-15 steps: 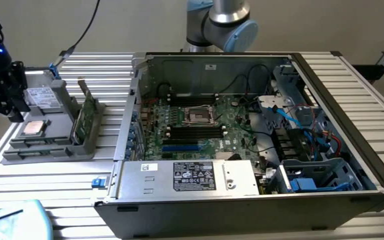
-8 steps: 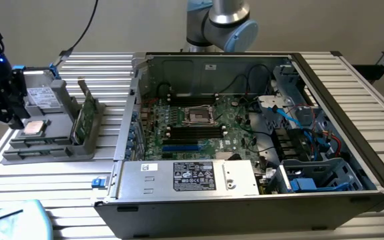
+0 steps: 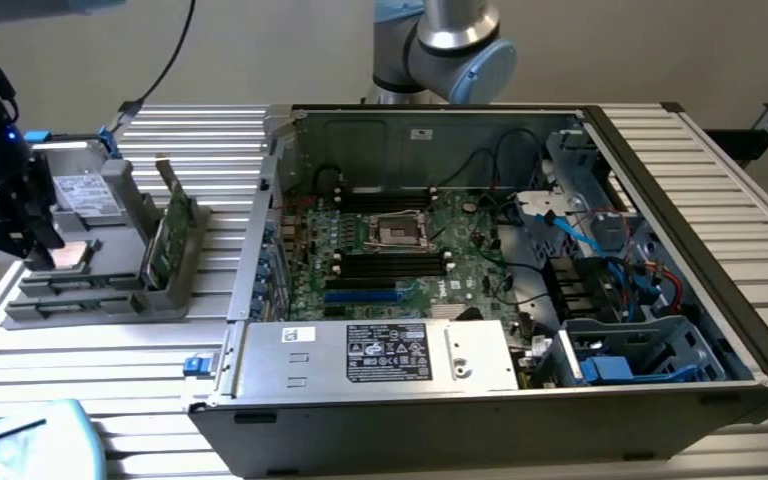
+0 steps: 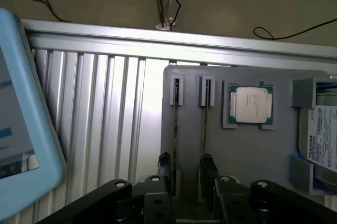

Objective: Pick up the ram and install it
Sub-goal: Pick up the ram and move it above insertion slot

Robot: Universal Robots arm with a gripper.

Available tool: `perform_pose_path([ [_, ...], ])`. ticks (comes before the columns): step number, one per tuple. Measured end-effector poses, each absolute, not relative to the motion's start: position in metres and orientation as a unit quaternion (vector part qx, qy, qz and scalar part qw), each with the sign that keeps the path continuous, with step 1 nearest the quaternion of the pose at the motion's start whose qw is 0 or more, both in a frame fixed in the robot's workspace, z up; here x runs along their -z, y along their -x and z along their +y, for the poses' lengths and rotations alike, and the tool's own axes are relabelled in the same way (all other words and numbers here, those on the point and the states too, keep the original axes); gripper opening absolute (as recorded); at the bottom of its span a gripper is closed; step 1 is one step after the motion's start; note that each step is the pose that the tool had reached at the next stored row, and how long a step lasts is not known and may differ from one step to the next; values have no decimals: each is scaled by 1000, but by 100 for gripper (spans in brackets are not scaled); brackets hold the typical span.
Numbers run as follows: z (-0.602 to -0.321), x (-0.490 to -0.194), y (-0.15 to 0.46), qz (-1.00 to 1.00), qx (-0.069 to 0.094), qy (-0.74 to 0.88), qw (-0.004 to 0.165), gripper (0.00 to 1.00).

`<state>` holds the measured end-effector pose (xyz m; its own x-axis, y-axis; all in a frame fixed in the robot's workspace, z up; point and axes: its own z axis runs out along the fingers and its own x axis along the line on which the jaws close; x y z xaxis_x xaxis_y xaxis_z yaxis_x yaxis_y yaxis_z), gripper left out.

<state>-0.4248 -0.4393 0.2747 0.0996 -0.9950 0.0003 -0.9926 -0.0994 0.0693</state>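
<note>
Exterior view: an open computer case [image 3: 704,300] lies on a slatted aluminium table [image 3: 91,400], with the motherboard [image 3: 411,250], CPU socket [image 3: 394,230], black memory slots [image 3: 384,262] and power supply [image 3: 384,355] exposed. At the exterior view's left, well apart from the slots, a grey parts holder [image 3: 77,300] is noted. The ram [image 3: 181,235] is seen standing on edge in the holder, as two thin sticks in the slots at its front, with a card with a thin metal bracket [image 3: 161,175] on the side nearest the case. A hard drive [image 3: 84,195] is propped further towards the exterior view's left. The gripper [image 3: 24,235] is recorded at the holder's far side from the case, close above one end of the ram, with nothing held. The robot arm [image 3: 444,45] is seen behind the case. Wrist view: the gripper [image 4: 187,174] is seen with its fingers [image 4: 209,169] spread apart and empty. Two thin boards are viewed edge-on in parallel slots of the holder [image 4: 253,155], one [image 4: 175,129] lined up with the gap between the fingers, the other [image 4: 205,129] in line with one finger. Both are ram; whether either is touched cannot be told. A processor [image 4: 251,104] lies in a recess beside them, and a labelled hard drive [image 4: 322,134] beyond it. A light-blue-edged object [image 4: 26,145] rests on the table [image 4: 95,119].
</note>
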Motion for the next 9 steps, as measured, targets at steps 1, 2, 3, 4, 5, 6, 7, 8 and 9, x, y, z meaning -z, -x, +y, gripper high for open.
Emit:
perform_pose_path([
  [1,-439,-273,425,-667,23,-744,26,37],
  [2,-439,-271,425,-665,23,-746,26,37],
  [3,-440,-269,425,-663,23,-748,26,37],
  [4,-440,-267,425,-662,23,-748,26,37],
  [5,-440,-266,425,-661,23,-749,26,37],
  [6,-440,-264,425,-660,23,-750,26,37],
  [7,-440,-262,425,-659,23,-751,26,37],
  [8,-440,-260,425,-658,23,-752,26,37],
  [9,-440,-258,425,-657,23,-753,26,37],
])
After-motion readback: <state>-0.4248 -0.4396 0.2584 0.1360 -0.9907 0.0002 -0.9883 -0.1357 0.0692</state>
